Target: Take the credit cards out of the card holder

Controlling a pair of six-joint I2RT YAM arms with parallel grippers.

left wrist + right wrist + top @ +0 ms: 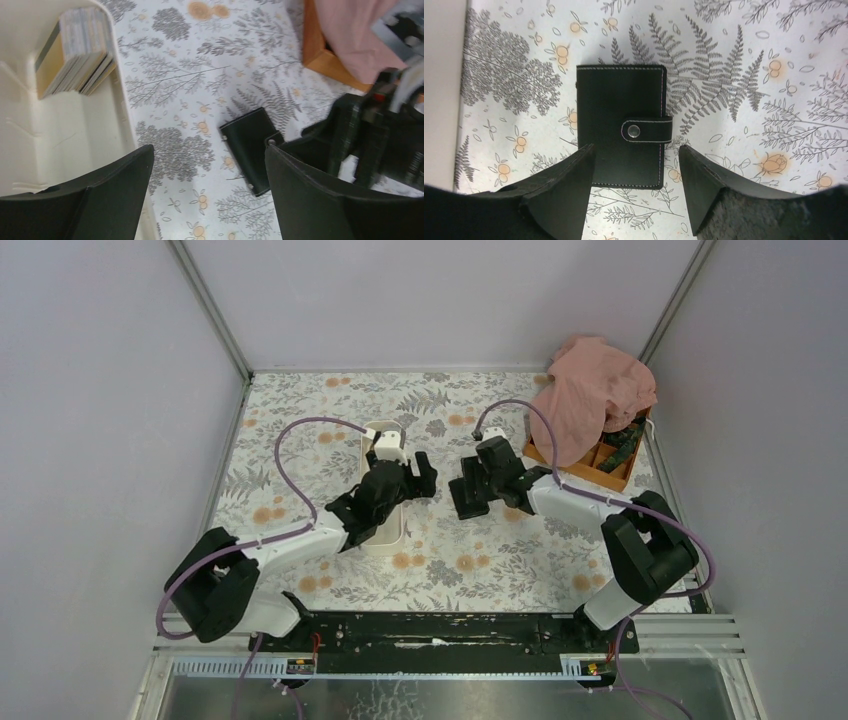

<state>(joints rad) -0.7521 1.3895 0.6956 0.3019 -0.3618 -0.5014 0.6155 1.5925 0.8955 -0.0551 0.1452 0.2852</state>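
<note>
Right wrist view: right gripper [636,152], spread, hovers over the snapped-shut holder [621,110], strap [649,131] at 3 o'clock, seemingly to grasp it; left gripper [209,150] also spread.

Plain pale grey walls [440,300] closed in the space on three sides, joined at the back corners by slim metal posts [208,308]. A white tablecloth [290,440] covered the surface (printed with grey ferns, trees and small orange flowers). A black rail [440,628] ran along the near edge. The light was soft and even.
</note>
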